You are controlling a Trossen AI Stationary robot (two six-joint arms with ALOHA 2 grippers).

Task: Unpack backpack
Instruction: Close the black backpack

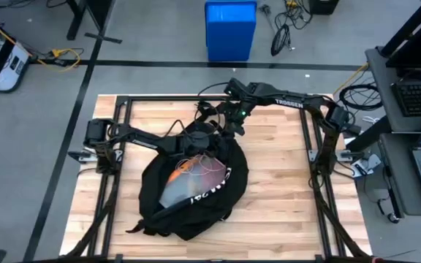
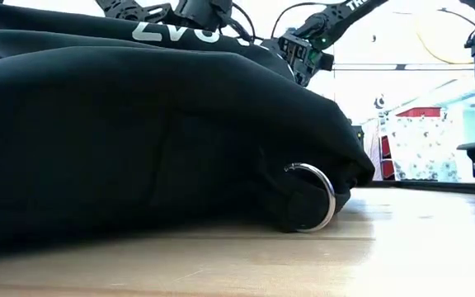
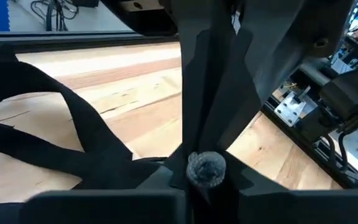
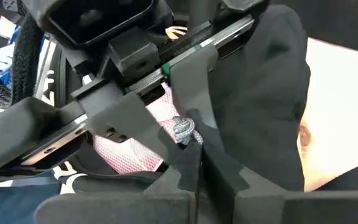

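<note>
The backpack is laid flat on the wooden desk, near the middle and somewhat toward the left arm's side, with its white lettering turned upward and its main compartment gaping at the far end. Inside the opening, a translucent bag with orange and pinkish contents is seen. The left gripper is brought to the far rim of the opening, and in the left wrist view its fingers are pressed together with a small grey cord knot at their tips. The right gripper is set just beside it at the same rim; in the right wrist view its fingers are likewise drawn narrow around a grey zipper pull cord, with black fabric bunched alongside and pink mesh showing beneath. In the low view, the backpack's bulk fills most of the frame and a metal ring at its edge is rested on the desk. A blue bin is stood on the floor beyond the desk.
</note>
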